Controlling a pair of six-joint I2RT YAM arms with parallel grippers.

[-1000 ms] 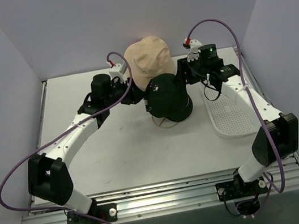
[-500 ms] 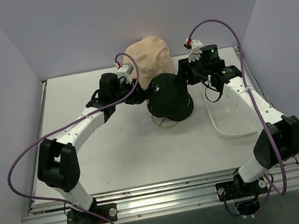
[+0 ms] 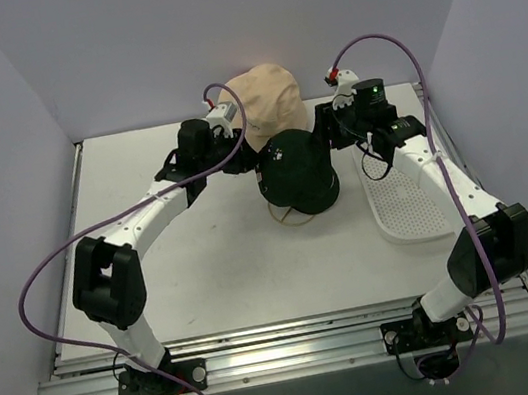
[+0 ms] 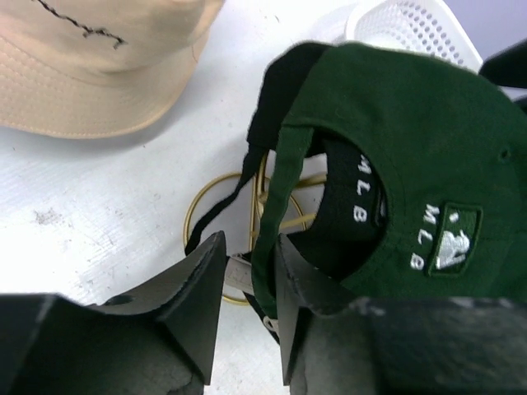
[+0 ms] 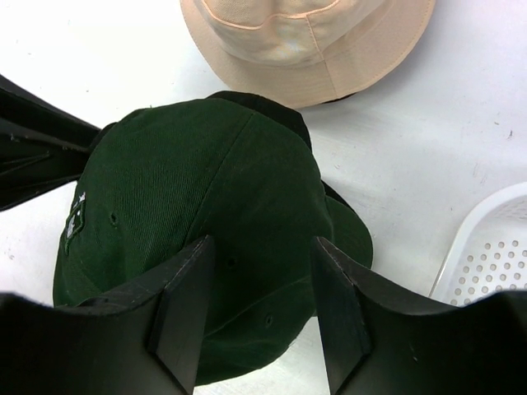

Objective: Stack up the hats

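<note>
A dark green hat [image 3: 296, 167] sits on top of a black cap [image 4: 280, 82] over a gold wire frame [image 3: 283, 220] mid-table. Behind them stands a tan bucket hat [image 3: 262, 96]. My left gripper [image 4: 251, 247] is at the green hat's [image 4: 428, 123] back opening. The green rear strap lies between its narrow jaws, against the right finger, with a gap to the left one. My right gripper [image 5: 262, 247] hovers open over the front of the green hat's [image 5: 189, 181] crown, its fingers straddling the fabric. The tan hat [image 5: 313, 49] lies just beyond.
A white perforated tray [image 3: 407, 204] lies on the table's right side, beside my right arm. The gold frame's ring [image 4: 188, 216] rests on the white table under the caps. Purple walls close in the left, back and right.
My left arm has reached right, up to the green hat's back, and its jaws have narrowed around the strap. The right arm and both hats have hardly moved.
</note>
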